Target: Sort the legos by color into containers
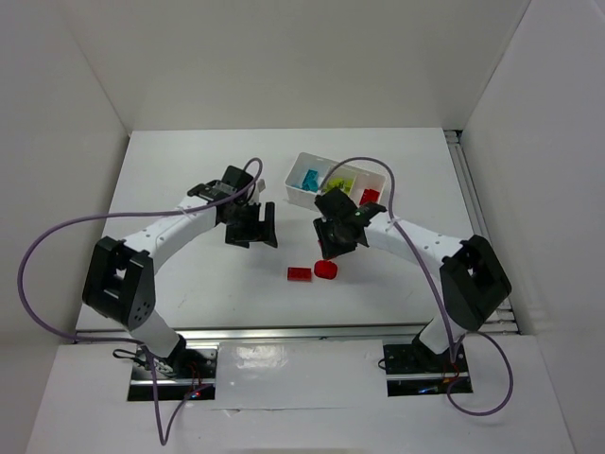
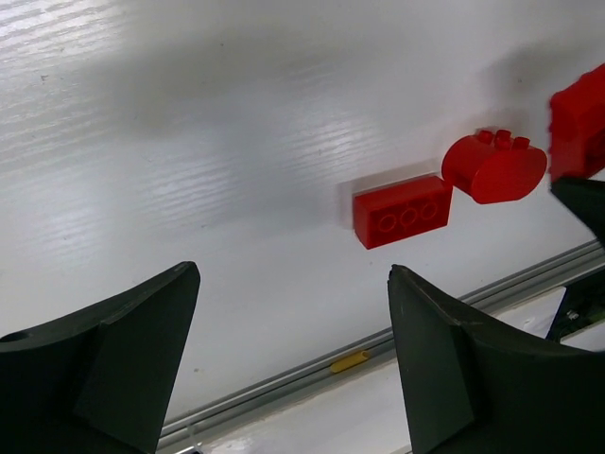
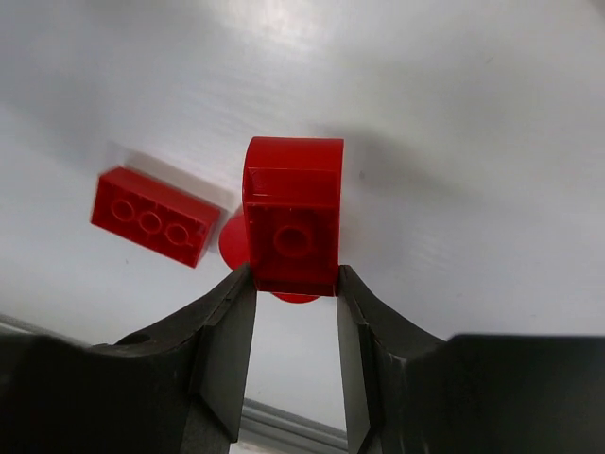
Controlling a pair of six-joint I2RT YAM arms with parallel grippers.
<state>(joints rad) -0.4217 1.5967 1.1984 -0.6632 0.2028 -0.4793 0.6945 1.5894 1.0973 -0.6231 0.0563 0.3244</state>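
right end effector (image 3: 293,280) is clamped on a small red brick (image 3: 293,213), pinching its smooth side walls over a rounded red piece (image 3: 230,244) on the bench (image 1: 189,170); it looks light, rigid and slick, so a centred squeeze suits; left end effector (image 2: 293,274) hangs wide open, empty

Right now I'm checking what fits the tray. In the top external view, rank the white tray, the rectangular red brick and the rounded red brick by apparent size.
1. White tray: clearly the largest.
2. Rectangular red brick and rounded red brick: tied, as they look about the same size.
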